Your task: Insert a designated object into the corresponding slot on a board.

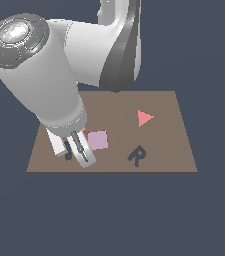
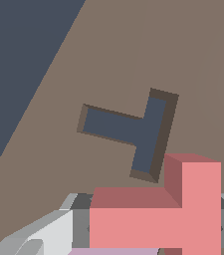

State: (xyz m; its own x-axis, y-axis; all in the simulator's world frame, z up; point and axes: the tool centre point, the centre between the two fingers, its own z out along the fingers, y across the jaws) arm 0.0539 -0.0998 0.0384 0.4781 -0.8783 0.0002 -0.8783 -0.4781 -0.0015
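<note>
Right up against the wrist camera sits the salmon-red T block [image 2: 183, 219], held between the grey fingers [image 2: 78, 226] of the gripper [image 1: 78, 151], which look closed on its sides; a sliver of the pink square [image 2: 113, 251] shows at the very edge beneath it. In the exterior view the arm hides nearly all of the block, only a speck of red showing by the wrist, so the grasp is judged from the wrist view alone.

Just beyond the block lies the T-shaped slot [image 2: 133, 130], dark navy with brown walls, sunk in the board [image 2: 193, 60]. It is empty and close to the block but not under it. The block's outline appears turned much the same way as the recess, though I can't tell how exactly they match.

Further out, toward the exterior view's right, are the R-shaped recess [image 1: 137, 156] and the salmon-red triangle [image 1: 144, 118], both well apart from the work.

To do this well, I'd say the block should be carried level over the slot, stem lined up with stem, any small twist corrected while clear of the board, then lowered straight and slowly; letting go before it seats could leave it tilted on a wall
</note>
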